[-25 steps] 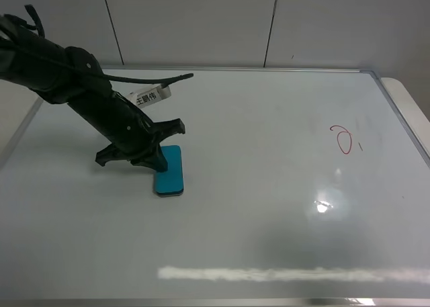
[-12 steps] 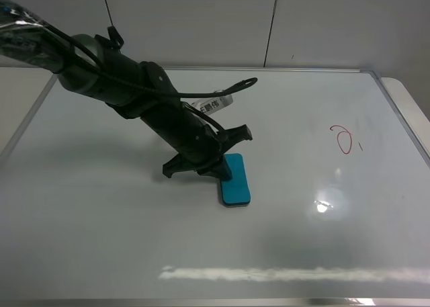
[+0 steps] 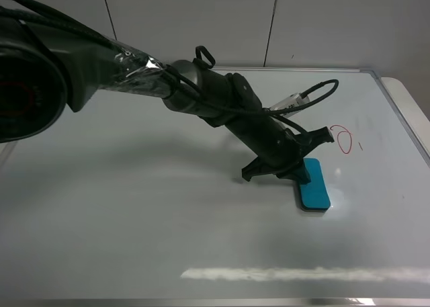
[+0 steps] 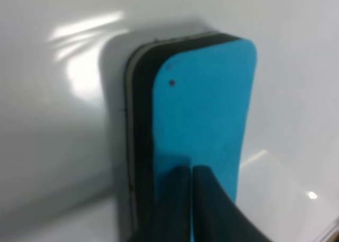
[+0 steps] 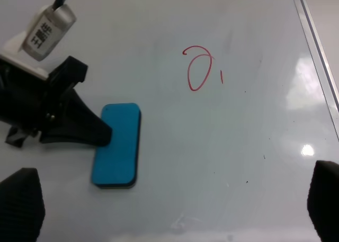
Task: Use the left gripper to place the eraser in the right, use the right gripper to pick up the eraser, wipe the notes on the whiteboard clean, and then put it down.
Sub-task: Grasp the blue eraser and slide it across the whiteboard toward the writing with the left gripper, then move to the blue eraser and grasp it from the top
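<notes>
The eraser (image 3: 314, 189) is teal-blue on top with a thin dark underside. The whiteboard (image 3: 134, 206) is glossy white, edged in silver. The notes (image 3: 344, 140) are red. The left hand (image 3: 301, 175) is black, and its tag (image 5: 47, 33) is white with black characters.

There is one teal eraser (image 3: 314, 184), one silver-framed whiteboard (image 3: 134, 206), one set of red notes (image 3: 344, 140) comprising one loop and one dash, and one white tag (image 5: 48, 31).

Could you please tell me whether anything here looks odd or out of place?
One thing: the left gripper is shut, pressing down on the teal top of the eraser rather than clasping its sides. The eraser lies flat on the whiteboard, near the notes.
</notes>
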Available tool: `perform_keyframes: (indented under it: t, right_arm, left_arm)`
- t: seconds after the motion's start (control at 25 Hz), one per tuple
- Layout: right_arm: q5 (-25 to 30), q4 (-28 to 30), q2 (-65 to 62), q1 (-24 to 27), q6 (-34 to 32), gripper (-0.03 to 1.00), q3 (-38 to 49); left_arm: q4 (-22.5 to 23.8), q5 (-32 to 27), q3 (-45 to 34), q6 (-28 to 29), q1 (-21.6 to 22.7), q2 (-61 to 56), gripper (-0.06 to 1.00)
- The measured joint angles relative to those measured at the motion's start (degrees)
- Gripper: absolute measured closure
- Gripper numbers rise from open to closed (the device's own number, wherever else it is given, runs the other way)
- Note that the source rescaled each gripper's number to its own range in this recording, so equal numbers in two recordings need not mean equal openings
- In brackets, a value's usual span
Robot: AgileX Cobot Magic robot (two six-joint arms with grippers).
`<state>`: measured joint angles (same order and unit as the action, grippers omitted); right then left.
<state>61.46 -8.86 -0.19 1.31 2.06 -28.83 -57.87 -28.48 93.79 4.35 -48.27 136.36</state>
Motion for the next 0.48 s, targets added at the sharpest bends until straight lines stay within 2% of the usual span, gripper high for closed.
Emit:
perform_keyframes:
  t: [0.28, 0.48]
  right_arm:
    - [0.0, 0.0, 0.0, 0.0, 0.0, -0.03, 0.0]
    - [0.0, 0.0, 0.0, 0.0, 0.0, -0.03, 0.0]
  left_arm:
    - [-5.47, 0.38, 12.4, -0.17, -3.3, 6.24, 0.94]
    - [-5.33, 0.85, 17.35, -1.06, -4.11, 7.44, 0.94]
